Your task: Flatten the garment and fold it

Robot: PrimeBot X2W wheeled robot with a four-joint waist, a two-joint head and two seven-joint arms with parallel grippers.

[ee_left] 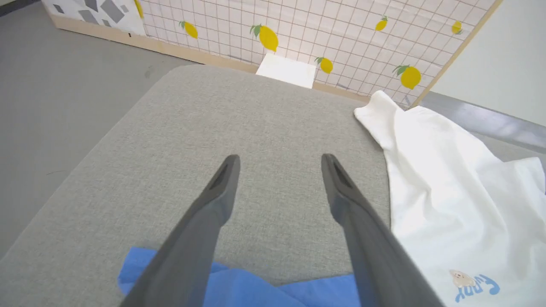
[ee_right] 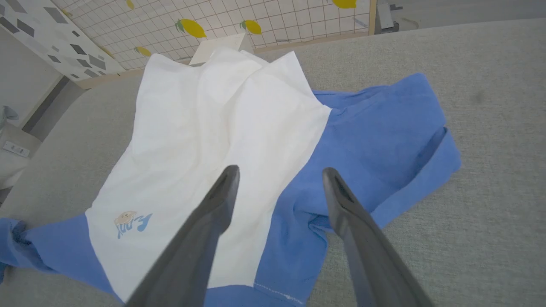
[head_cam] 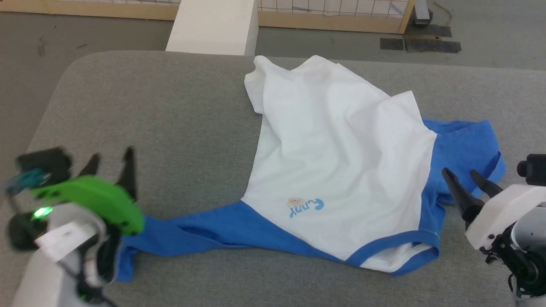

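1. Grey padded table (head_cam: 170,106) runs across the middle and bottom of the frame.
2. The garment (head_cam: 341,149) lies rumpled centre-right, with one blue sleeve trailing to the lower left.
3. Left gripper (head_cam: 111,153), lower left: fingers spread wide, empty, over that sleeve's end.
4. Right gripper (head_cam: 459,172), lower right: wide open too, holding nothing.
5. Tiny blue lettering (head_cam: 307,207), bottom centre.

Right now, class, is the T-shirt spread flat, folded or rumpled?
Rumpled: the T-shirt has a creased white body lapped over one blue sleeve; the other sleeve lies twisted.
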